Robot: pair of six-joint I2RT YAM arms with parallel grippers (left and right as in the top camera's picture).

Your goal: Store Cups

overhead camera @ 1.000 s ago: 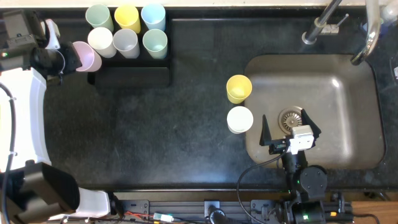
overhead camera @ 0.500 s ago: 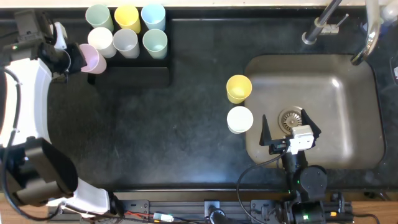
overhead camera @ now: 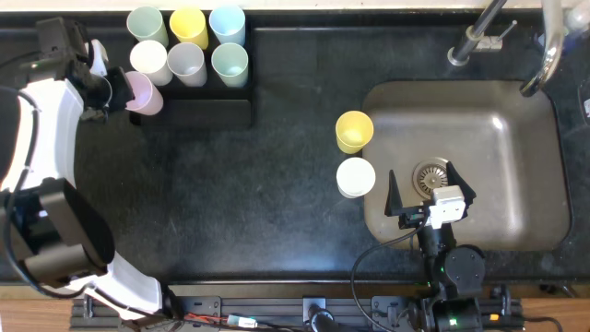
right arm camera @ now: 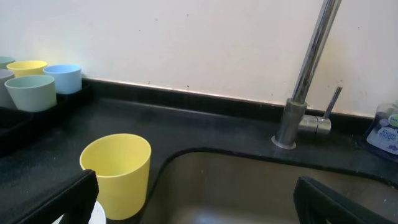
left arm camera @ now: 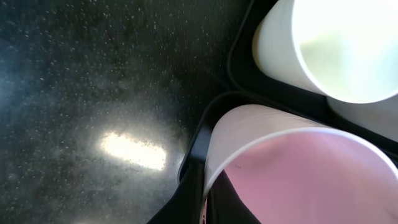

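Holding the pink cup (overhead camera: 140, 92) by its rim, the left gripper (overhead camera: 112, 89) is pinched tight, with one finger inside the cup and one outside. The cup hangs at the left end of the black tray (overhead camera: 212, 114), just beside the white cup in the tray (overhead camera: 149, 61).

In the left wrist view the pink cup's open mouth faces the camera, and the tray's wall curves around under it. So the cup looks to be over the free spot at the tray's left end, in the row nearer the arms. I think the next move is mostly straight down, because the spot is under the cup and not off to one side. The cup should go down mouth up and slip in next to the white one without bumping it. I cannot tell if the cup's bottom touches the tray yet.

Six cups stand in the tray's two far rows.

Two more cups wait on the counter, the yellow cup (overhead camera: 354, 131) and the white cup on the counter (overhead camera: 356, 177), both just beside the sink (overhead camera: 516, 129). The right gripper (overhead camera: 422, 177) hangs over the sink near the drain with its fingers wide apart, holding nothing. Those two cups are much nearer the right arm than the left one.
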